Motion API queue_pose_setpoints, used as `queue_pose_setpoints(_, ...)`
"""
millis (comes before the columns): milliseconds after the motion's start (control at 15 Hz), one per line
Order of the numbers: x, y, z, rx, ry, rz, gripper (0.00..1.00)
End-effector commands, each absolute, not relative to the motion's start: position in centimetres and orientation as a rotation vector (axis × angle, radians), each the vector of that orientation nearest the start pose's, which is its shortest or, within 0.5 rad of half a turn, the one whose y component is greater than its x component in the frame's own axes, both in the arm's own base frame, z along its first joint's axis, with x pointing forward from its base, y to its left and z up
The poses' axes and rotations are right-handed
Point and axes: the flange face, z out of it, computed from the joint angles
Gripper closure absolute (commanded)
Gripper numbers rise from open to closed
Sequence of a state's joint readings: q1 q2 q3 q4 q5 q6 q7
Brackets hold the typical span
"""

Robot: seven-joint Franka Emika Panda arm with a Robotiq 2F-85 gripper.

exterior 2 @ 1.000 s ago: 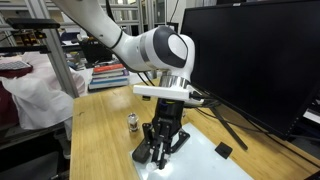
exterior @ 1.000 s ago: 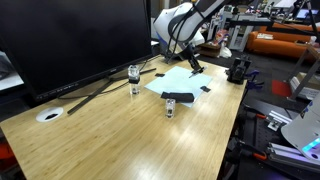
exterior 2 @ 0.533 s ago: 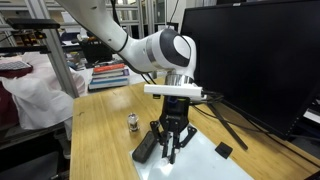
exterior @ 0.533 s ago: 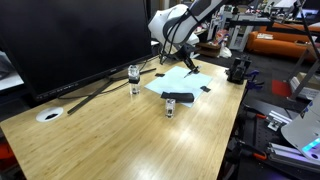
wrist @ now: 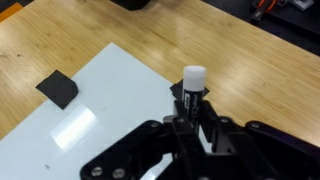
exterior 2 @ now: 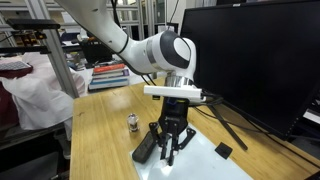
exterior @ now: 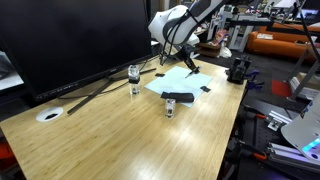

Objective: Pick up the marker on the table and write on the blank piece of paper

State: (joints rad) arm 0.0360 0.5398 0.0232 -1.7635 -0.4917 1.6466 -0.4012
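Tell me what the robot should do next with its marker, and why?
Probably lower the hand toward the paper. It grips the marker, but in the wrist view the marker's end seems to sit over bare table just beside the paper's edge, so lowering here might miss the paper.

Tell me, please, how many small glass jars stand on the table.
2. The far jar stands in front of the monitor; the near jar at the paper's front edge. Others may hide behind the arm.

The pincer (wrist: 195, 112) hides the lower body of the marker (wrist: 194, 77), tip included.
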Motion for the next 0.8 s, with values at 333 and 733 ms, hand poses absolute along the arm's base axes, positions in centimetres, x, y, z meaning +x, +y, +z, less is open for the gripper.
queue_pose_setpoints(333, 60.5, -0.6, 22.4, -2.952, -1.227, 1.478, 0.95)
queue_pose_setpoints(733, 63.4, -1.6, 19.3, -2.986, -1.241, 1.488, 0.95)
